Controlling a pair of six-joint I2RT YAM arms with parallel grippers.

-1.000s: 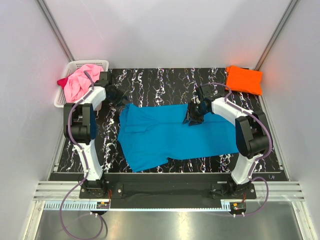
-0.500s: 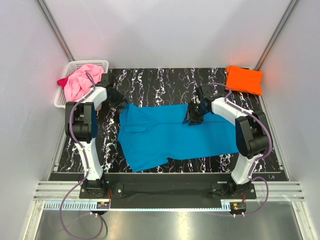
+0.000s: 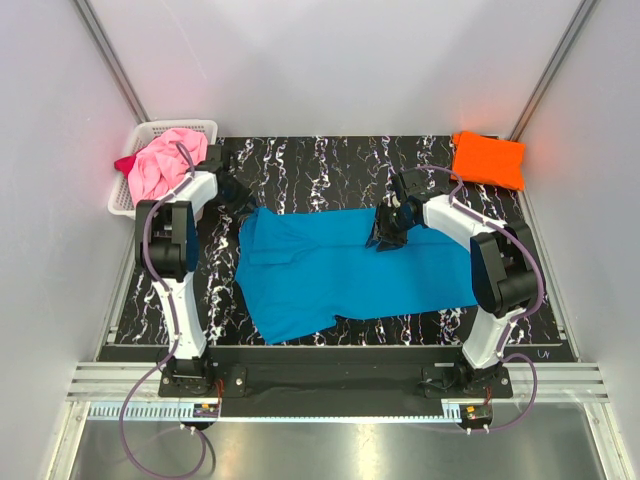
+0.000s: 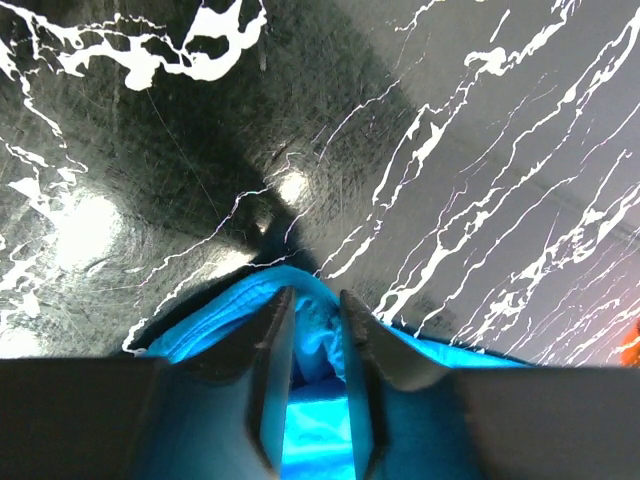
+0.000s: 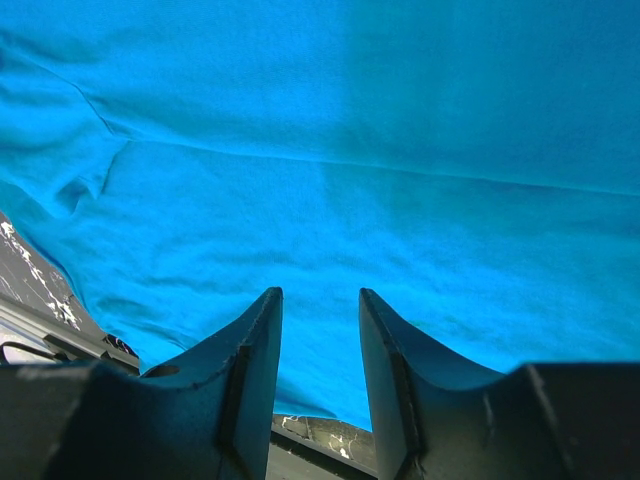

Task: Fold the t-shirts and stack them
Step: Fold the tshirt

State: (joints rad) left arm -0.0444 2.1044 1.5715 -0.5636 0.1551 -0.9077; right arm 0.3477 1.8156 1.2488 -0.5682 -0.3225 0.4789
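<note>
Straddling the turquoise shirt at its corner, my left fingers stand narrow; grip unclear. Over it, my right fingers gape, empty.

The desk is gleaming glossy, black stone-look with white veins, throwing back bright glare. The turquoise t-shirt is showing soft, matt cloth, finely knit. The orange t-shirt is showing the same matt cloth. The basket is looking like white plastic lattice.
</note>
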